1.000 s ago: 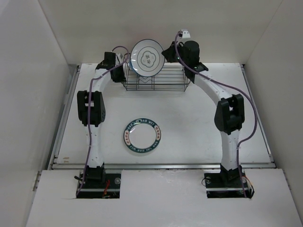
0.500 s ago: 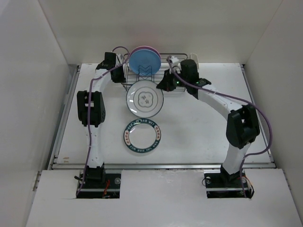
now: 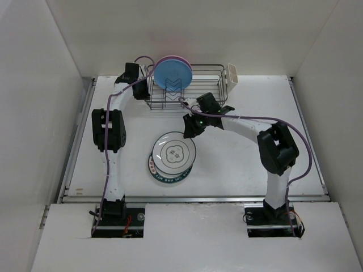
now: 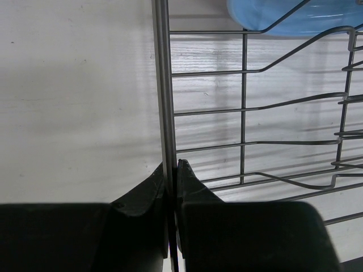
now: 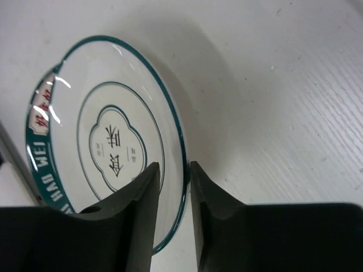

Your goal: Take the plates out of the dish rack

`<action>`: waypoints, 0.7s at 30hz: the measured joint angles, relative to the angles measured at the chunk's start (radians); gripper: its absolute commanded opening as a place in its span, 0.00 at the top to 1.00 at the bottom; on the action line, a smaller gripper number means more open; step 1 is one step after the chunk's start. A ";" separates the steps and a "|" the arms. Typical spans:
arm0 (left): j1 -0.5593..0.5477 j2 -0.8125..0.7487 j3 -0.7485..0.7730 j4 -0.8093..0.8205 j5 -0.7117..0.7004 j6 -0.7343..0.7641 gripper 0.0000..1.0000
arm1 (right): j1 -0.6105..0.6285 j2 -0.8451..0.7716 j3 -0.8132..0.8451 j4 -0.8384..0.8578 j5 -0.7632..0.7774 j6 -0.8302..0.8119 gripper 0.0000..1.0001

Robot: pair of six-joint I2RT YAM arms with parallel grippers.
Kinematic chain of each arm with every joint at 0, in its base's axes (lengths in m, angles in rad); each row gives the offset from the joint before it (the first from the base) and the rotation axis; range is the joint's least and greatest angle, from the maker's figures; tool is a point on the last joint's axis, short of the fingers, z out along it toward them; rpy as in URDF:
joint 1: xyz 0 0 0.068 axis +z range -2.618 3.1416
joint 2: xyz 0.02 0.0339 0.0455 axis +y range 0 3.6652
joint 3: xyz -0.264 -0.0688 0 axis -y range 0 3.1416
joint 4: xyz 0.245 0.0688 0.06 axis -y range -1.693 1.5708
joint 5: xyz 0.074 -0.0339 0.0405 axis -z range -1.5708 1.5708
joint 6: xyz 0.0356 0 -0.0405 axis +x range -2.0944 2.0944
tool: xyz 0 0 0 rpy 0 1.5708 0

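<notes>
The right gripper (image 5: 174,166), jaws slightly parted, straddles the rim of the white plate (image 5: 113,141), which lies on the teal-lettered plate (image 5: 42,156) beyond its fingertips. The left gripper (image 4: 172,165) pinches the dish rack (image 4: 244,113) rim wire, with the blue plate (image 4: 272,17) standing ahead.

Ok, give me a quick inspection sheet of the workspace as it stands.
Surface: white table, no damage seen.
Job's things: rack at the back holds the blue plate upright, with the pink plate behind it. The white plate lies on the teal plate at mid-table.
Clutter: nothing seen.
Grippers: left gripper shut on the rack's side wire. Right gripper has its jaws parted astride the white plate's rim.
Cables: purple cables hang in slack loops, none seen snagged.
Surroundings: white walls on three sides.
</notes>
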 measured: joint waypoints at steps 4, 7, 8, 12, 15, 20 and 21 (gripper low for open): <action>0.000 -0.001 0.000 -0.003 -0.002 0.002 1.00 | 0.009 0.000 0.019 -0.040 0.051 -0.040 0.56; 0.000 -0.001 0.000 -0.003 -0.003 0.002 1.00 | 0.014 0.000 0.032 -0.046 0.069 -0.066 0.56; 0.000 -0.001 0.000 -0.003 -0.003 0.002 1.00 | 0.014 0.000 0.034 -0.047 0.069 -0.077 0.56; -0.001 -0.001 0.000 -0.003 -0.005 0.003 1.00 | 0.014 0.000 0.051 -0.061 0.066 -0.100 0.57; -0.001 -0.001 0.000 -0.003 -0.005 0.004 1.00 | 0.014 0.004 0.087 -0.077 0.067 -0.103 0.58; -0.001 -0.001 0.000 -0.003 -0.005 0.009 1.00 | -0.008 0.032 0.231 -0.031 0.076 -0.026 0.30; -0.001 -0.001 0.000 -0.003 -0.005 0.010 1.00 | -0.019 0.047 0.280 -0.002 0.087 0.005 0.20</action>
